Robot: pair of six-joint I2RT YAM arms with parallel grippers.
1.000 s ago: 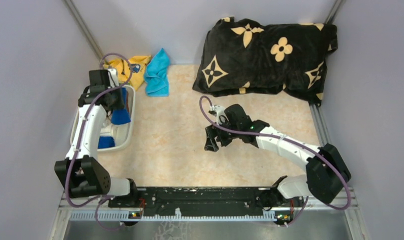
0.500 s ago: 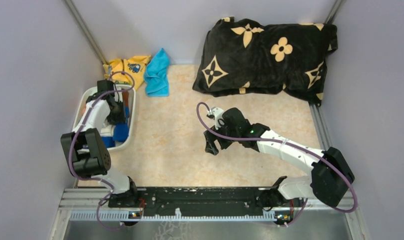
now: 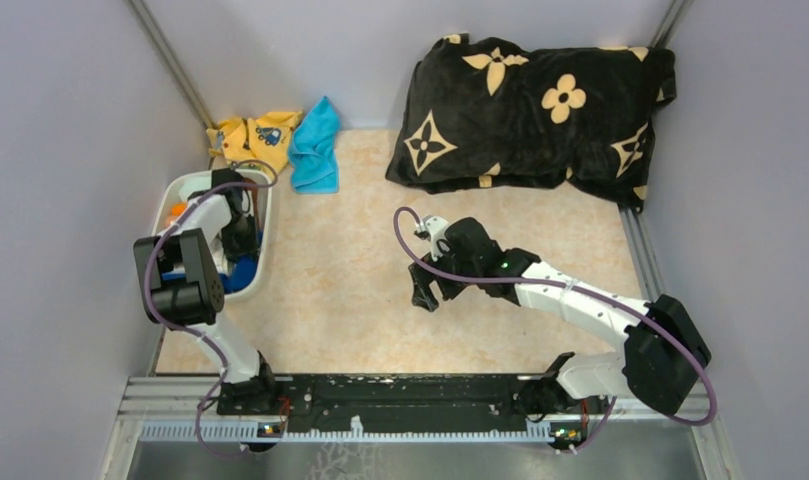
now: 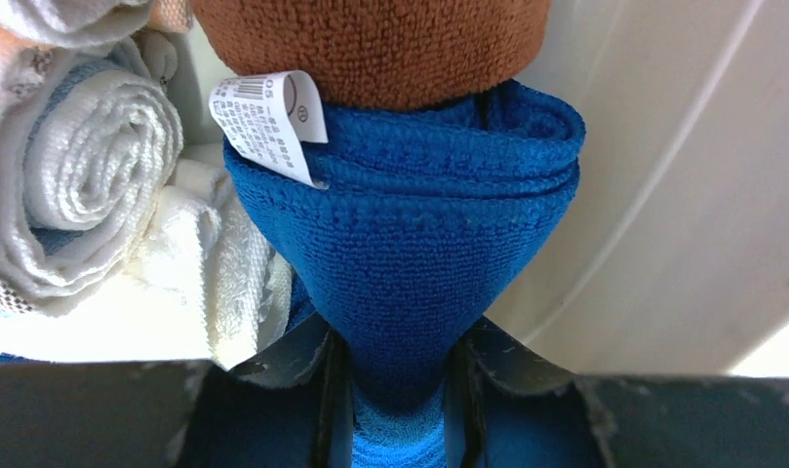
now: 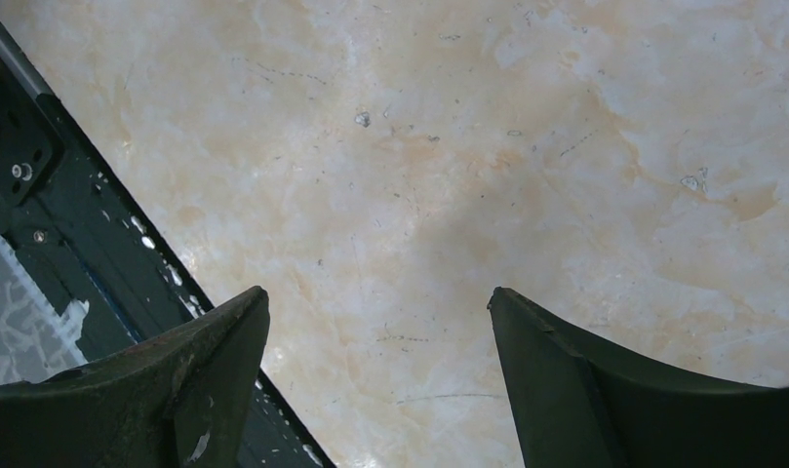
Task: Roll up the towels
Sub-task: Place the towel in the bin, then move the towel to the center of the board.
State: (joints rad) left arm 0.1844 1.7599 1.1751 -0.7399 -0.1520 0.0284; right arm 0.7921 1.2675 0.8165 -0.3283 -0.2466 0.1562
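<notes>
One blue towel [image 4: 410,253] pinched in left jaws

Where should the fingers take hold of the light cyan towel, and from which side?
Probably pinch the light cyan towel at its near right edge, coming down from above: it lies limp on the table, and the yellow cloth crowds its left side.

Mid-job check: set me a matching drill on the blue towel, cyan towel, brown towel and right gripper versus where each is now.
1 blue towel
2 cyan towel
3 brown towel
4 right gripper

A open above the bare table
B beside the yellow cloth, far edge
C pinched between the left fingers in the basket
D pressed against the blue towel, just beyond it

Pairs: 1-C, 2-B, 3-D, 4-A
</notes>
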